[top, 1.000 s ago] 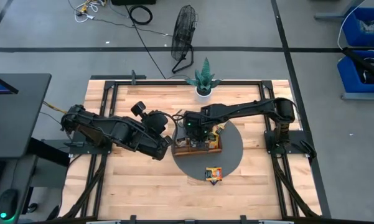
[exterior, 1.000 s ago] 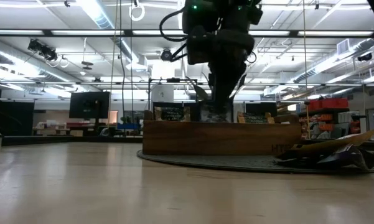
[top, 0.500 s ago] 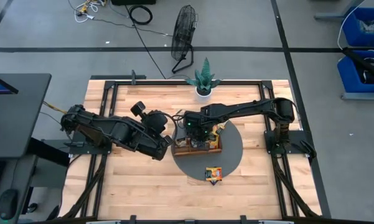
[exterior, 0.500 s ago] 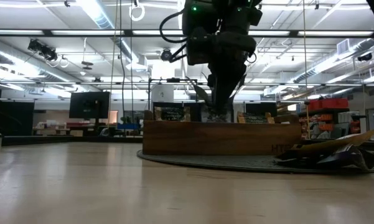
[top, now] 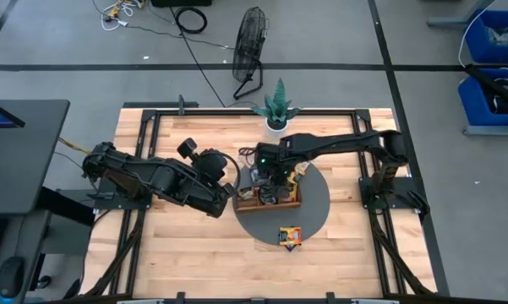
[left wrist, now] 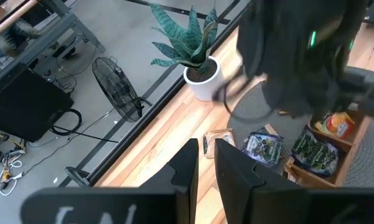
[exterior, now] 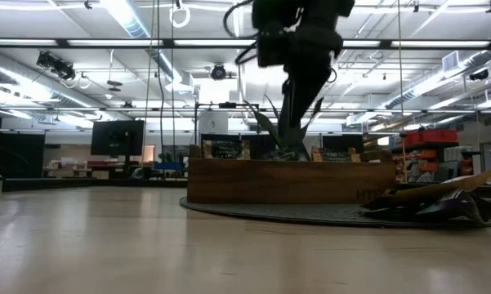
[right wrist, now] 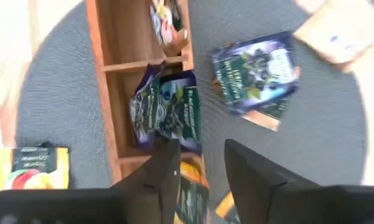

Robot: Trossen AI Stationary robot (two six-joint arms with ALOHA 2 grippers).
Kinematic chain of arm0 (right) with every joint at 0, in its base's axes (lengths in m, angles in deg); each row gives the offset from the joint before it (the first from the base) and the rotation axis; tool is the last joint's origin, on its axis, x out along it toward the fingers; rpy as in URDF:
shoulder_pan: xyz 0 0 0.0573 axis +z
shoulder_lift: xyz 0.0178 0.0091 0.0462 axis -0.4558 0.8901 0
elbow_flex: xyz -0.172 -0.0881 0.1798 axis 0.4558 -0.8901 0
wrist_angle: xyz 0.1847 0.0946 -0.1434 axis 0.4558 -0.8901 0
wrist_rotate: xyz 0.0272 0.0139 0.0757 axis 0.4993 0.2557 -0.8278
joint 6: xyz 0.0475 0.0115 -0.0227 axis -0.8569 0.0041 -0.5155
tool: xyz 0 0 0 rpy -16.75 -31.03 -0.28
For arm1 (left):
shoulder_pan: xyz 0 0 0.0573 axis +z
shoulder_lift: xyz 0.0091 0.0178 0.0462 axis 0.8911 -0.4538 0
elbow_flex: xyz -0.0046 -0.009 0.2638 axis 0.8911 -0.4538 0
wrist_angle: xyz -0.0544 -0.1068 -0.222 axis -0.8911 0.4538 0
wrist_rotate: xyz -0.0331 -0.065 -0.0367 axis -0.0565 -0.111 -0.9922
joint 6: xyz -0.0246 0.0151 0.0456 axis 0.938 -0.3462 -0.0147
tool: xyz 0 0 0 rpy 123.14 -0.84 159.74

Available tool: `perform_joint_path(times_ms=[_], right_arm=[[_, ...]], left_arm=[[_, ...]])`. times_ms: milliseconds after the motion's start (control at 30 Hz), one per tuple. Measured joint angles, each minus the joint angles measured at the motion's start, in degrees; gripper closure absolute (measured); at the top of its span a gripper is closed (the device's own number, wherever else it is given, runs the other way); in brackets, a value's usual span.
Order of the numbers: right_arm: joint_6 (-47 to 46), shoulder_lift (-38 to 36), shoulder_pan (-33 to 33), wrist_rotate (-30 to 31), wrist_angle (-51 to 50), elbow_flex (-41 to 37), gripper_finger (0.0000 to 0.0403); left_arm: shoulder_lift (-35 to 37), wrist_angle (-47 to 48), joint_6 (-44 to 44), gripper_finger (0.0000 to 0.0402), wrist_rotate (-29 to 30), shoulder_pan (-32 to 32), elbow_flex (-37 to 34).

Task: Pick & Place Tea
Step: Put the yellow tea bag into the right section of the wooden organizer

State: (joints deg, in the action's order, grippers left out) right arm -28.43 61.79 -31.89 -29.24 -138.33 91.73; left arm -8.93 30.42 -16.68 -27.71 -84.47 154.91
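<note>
High view: the right gripper (top: 269, 179) is seen above the wooden tray (top: 297, 201) on the grey round mat (top: 317, 213); the left gripper (top: 228, 192) waits beside the tray's end. One orange-yellow sachet (top: 289, 236) lies on the mat, well apart from both.

Low view: the right gripper (exterior: 292, 145) hangs just above the tray (exterior: 290, 181), with sachet tops showing over the wall; whether anything is held cannot be told here.

Left wrist view: the left arm's fingers (left wrist: 188, 168) stand nearly together on nothing, and dark blue sachets (left wrist: 264, 148) are seen beyond the tips, in and beside the tray.

Right wrist view: the right arm's fingers (right wrist: 163, 169) are parted with nothing clamped. A dark blue sachet (right wrist: 166, 111) stands in the middle compartment just ahead of the tips, and another (right wrist: 255, 71) lies on the mat outside the tray.

The release is judged to be in hand; the fingers should be lifted straight up so the placed sachet is not dragged out.
</note>
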Motion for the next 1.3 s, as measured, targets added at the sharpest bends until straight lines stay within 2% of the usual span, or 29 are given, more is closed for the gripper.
perform_joint_path(times_ms=[200, 400, 633, 900, 1100, 1300], right_arm=[[-2.59, -8.64, 0.12, 1.11, -1.92, 0.0, 0.0241], [-7.68, -17.5, 3.34, 1.9, -3.56, 0.0, 0.0223], [-16.38, -23.09, 9.83, 10.97, -8.51, -0.02, 0.0217], [-37.03, -23.81, 17.43, 24.88, -16.99, -1.67, 0.0225], [-46.41, -24.7, 24.37, 23.84, -10.41, -12.59, 0.0226], [-57.04, -24.96, 30.22, 17.61, 1.65, -23.49, 0.0225]], left_arm=[[0.0, -0.09, 0.15, 0.0346, 0.0, 0.0, 0.0], [-0.02, -0.6, 0.97, 0.0346, 0.0, 0.02, 0.0], [-0.02, -1.56, 1.65, 0.0346, -1.11, 0.07, 0.0], [-0.02, -1.64, 5.37, 0.0346, -1.71, 0.11, 0.0], [-0.07, -1.95, 8.43, 0.0346, -4.65, 0.11, 0.0], [-1.19, -2.93, 10.62, 0.0346, -7.57, -1.16, 0.03]])
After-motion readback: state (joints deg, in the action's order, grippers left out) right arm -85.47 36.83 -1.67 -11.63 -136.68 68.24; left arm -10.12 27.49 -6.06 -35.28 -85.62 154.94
